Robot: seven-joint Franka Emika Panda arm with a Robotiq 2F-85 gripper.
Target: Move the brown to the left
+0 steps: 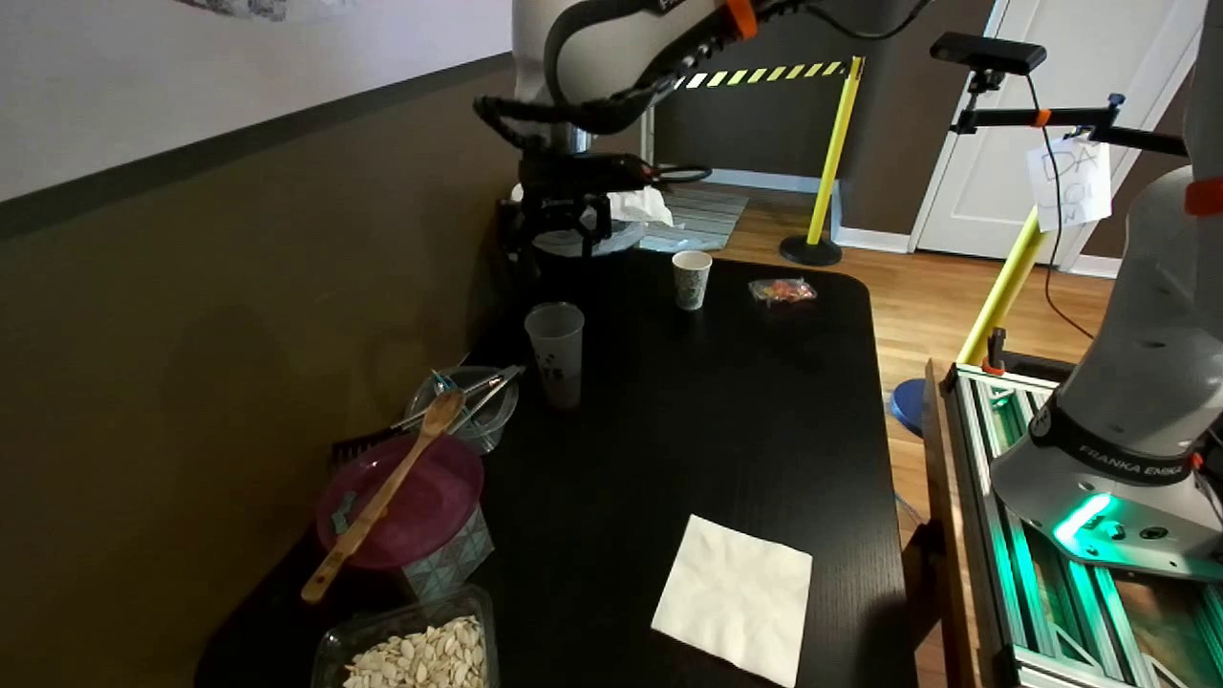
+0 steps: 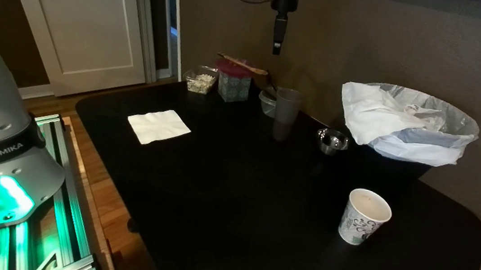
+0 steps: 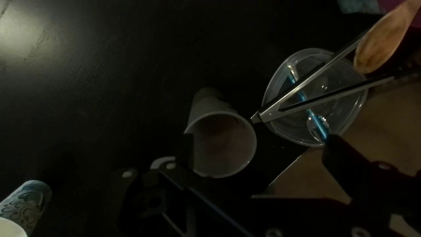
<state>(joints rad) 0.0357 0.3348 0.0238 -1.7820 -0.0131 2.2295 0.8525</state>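
Silver tongs (image 3: 335, 96) cross the bowl (image 3: 348, 114) beside the tumbler (image 1: 557, 355).

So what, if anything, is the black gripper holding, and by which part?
Nothing: the gripper hangs open above the tapered, translucent grey-brown plastic cup, not touching it.

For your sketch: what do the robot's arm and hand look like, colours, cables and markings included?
The arm is pale grey and rounded, with orange bands and black cables. Low down, a black collar reads FRANKA EMIKA above a glowing green light. The hand is black, with two jointed fingers.
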